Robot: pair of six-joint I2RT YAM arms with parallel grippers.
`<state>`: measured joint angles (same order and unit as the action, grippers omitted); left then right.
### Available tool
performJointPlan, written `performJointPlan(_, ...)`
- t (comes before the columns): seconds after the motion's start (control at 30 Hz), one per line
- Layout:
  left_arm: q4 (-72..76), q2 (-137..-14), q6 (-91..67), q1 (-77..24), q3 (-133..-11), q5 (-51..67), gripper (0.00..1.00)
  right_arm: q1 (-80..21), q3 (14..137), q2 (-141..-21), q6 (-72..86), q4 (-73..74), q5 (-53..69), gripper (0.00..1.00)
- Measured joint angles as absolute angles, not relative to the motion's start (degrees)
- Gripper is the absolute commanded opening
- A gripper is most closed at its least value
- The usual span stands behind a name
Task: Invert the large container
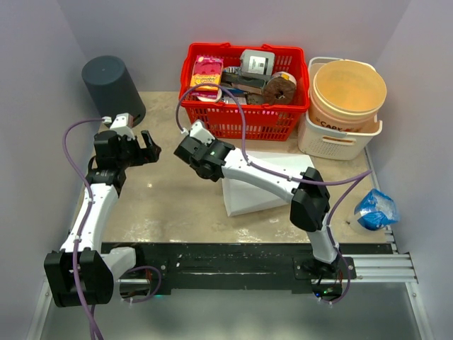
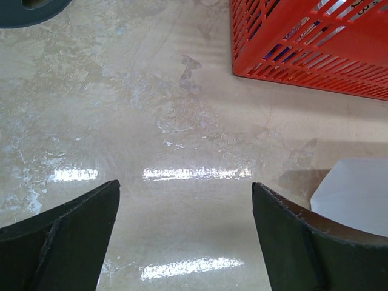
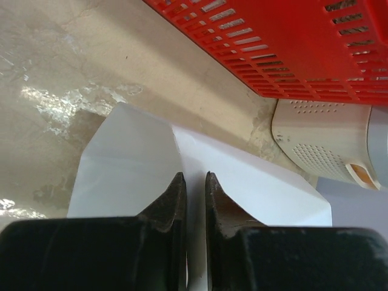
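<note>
The top camera looks down from high above and behind the near edge of the table [image 1: 177, 205], with the red basket [image 1: 244, 92] at the far edge. The left wrist camera, low and close, looks past the left gripper [image 2: 185, 185] to the basket's near left corner; the right wrist camera looks past the right gripper [image 3: 194, 176] along its near wall, so all three share that basket front
</note>
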<state>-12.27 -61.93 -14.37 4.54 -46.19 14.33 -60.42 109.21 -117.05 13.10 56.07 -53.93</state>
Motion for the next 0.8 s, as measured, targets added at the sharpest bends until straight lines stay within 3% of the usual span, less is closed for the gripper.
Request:
performJointPlan(0.47, -12.34, -61.93, -14.35, 4.86, -46.19, 14.26, 0.94, -57.3, 110.98, -118.69, 12.36, 44.64, -44.21, 0.32)
performJointPlan(0.7, -12.34, -61.93, -14.35, 4.86, -46.19, 14.31, 0.93, -56.66, 110.98, -118.76, 13.04, 40.18, -40.25, 0.52)
performJointPlan(0.8, -12.34, -61.93, -14.35, 4.86, -46.19, 14.31, 0.94, -56.49, 111.0, -118.76, 13.06, 38.98, -39.2, 0.56)
